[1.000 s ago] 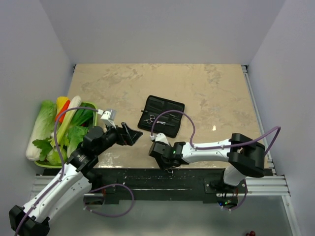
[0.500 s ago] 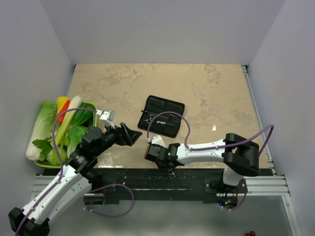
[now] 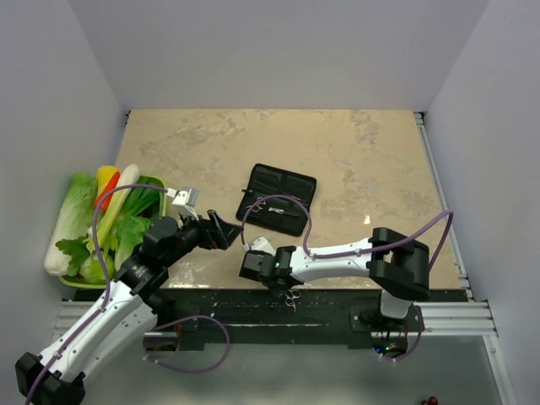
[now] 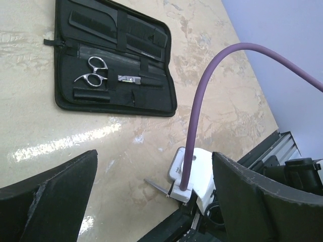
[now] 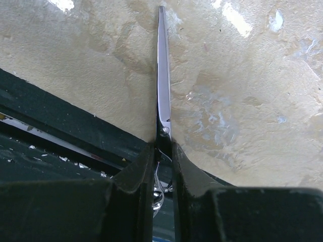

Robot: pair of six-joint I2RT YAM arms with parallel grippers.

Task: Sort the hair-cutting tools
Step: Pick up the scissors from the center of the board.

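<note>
Scissors (image 5: 163, 101) sit clamped near their pivot between our right fingers (image 5: 136, 176) at the near edge of the counter (image 5: 227, 101), blades closed and pointing out over the marbled top. Our left fingers (image 4: 55, 191) hover spread wide and empty. Beyond them we see the second scissors (image 4: 93, 75) and two combs (image 4: 88, 20) tucked in the open black case (image 4: 126, 103).
</note>
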